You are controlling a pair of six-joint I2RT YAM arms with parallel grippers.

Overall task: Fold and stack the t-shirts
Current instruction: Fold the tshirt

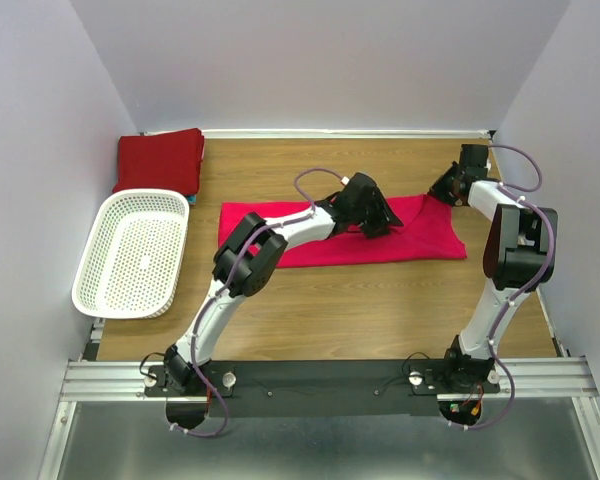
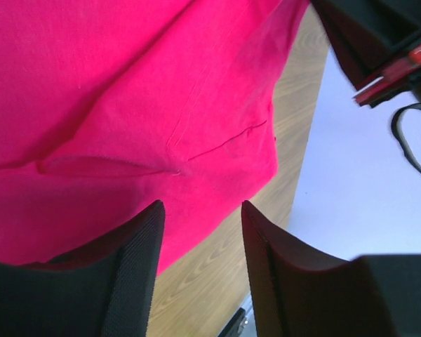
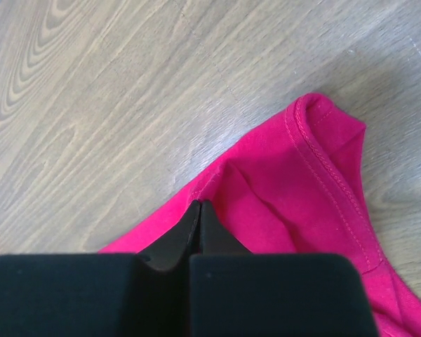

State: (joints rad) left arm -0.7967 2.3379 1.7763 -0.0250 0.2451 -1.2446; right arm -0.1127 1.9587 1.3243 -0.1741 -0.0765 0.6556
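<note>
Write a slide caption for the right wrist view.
Right gripper pinched shut on the edge of the pink shirt, beside a stitched hem, on the wooden table.

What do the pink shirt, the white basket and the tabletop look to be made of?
The pink shirt: soft matte knit fabric, likely cotton jersey; it creases and shows a stitched hem. The white basket: rigid moulded plastic, slightly glossy, perforated all over. The tabletop: smooth wood-grain surface; solid wood or laminate, I cannot tell.
</note>
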